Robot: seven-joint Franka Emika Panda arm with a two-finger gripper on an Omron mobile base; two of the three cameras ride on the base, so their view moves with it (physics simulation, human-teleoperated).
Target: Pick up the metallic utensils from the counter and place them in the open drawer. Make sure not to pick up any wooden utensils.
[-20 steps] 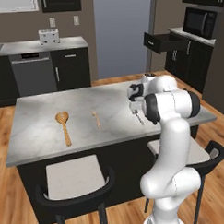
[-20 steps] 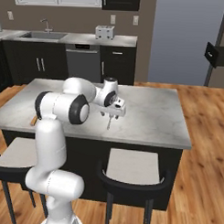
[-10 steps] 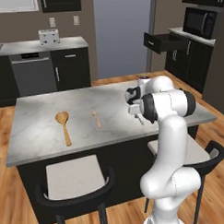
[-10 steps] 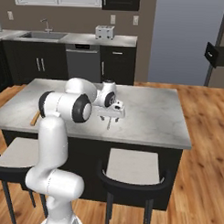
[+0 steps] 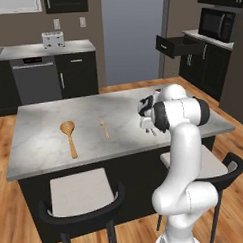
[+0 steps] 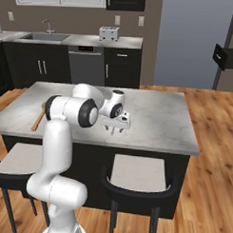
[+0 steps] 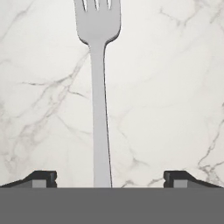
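A silvery fork point(image 7: 99, 109) lies flat on the grey-white marble counter point(image 5: 55, 151), its tines pointing away from the hand. My gripper point(image 7: 110, 178) hangs low right over the fork's handle, open, with one dark fingertip point(image 7: 43, 177) on each side and marble between them. From the base cameras the gripper point(image 5: 147, 126) point(image 6: 117, 130) is near the counter's right part. Two tan wooden spoons lie to the left: the large one point(image 5: 69, 136) and the small one point(image 5: 104, 128). The open drawer point(image 5: 177, 45) point(image 6: 224, 55) juts out of the far black cabinets. The orange-handled knife is out of view.
Two black stools with pale seats point(image 5: 79, 193) point(image 6: 138, 171) stand against the island's near side. A toaster point(image 5: 53, 40) sits on the back counter, a microwave point(image 5: 217, 23) beside the drawer. Wood floor lies between the island and the drawer.
The gripper has sunk lower toward the counter over the fork. The spoons and the base have stayed put.
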